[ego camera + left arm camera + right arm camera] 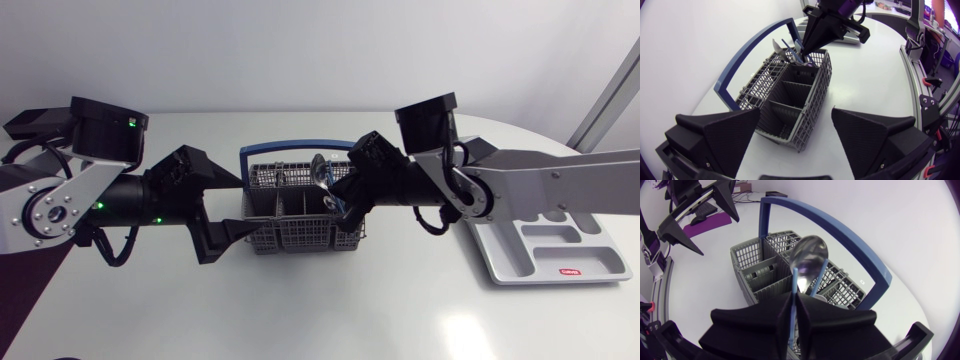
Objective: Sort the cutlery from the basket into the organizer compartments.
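Note:
A grey wire cutlery basket [300, 235] with a blue handle [275, 152] stands mid-table. My right gripper [338, 205] is over the basket's right end, shut on the blue handle of a piece of cutlery. A spoon's shiny bowl [322, 175] points up, above the compartments. In the left wrist view the right gripper [807, 45] dips into the far end among other cutlery [781, 50]. My left gripper [796, 115] is open, with its fingers on either side of the basket's [805, 120] near end, apart from it. The grey organizer [540, 255] lies at the right.
My right arm's silver link [560, 180] passes over the organizer's back part. The basket's near compartments [785, 112] look bare. White table surface lies in front of the basket and the organizer.

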You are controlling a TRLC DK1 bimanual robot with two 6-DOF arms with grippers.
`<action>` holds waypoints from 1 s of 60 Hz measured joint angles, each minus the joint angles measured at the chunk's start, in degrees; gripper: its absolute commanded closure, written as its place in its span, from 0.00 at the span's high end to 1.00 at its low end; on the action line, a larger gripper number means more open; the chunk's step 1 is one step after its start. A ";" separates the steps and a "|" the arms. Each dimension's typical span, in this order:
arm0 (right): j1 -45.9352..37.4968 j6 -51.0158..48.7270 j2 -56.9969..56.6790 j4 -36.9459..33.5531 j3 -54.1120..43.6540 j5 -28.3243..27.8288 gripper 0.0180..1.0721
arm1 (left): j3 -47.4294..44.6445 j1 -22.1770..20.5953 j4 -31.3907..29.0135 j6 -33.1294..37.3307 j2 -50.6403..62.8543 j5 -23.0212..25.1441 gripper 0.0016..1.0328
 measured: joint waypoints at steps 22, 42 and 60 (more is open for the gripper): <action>0.00 0.74 -6.86 -4.26 0.00 0.07 0.06 | 0.00 -1.97 0.63 -0.72 0.00 0.02 0.95; 0.04 3.93 -18.62 -7.56 0.20 0.07 0.06 | 0.00 -3.78 0.66 -1.79 0.00 0.00 0.95; -8.26 6.93 -31.15 -17.22 2.51 -3.06 0.06 | 0.55 -7.21 0.92 -3.28 1.86 -1.60 0.95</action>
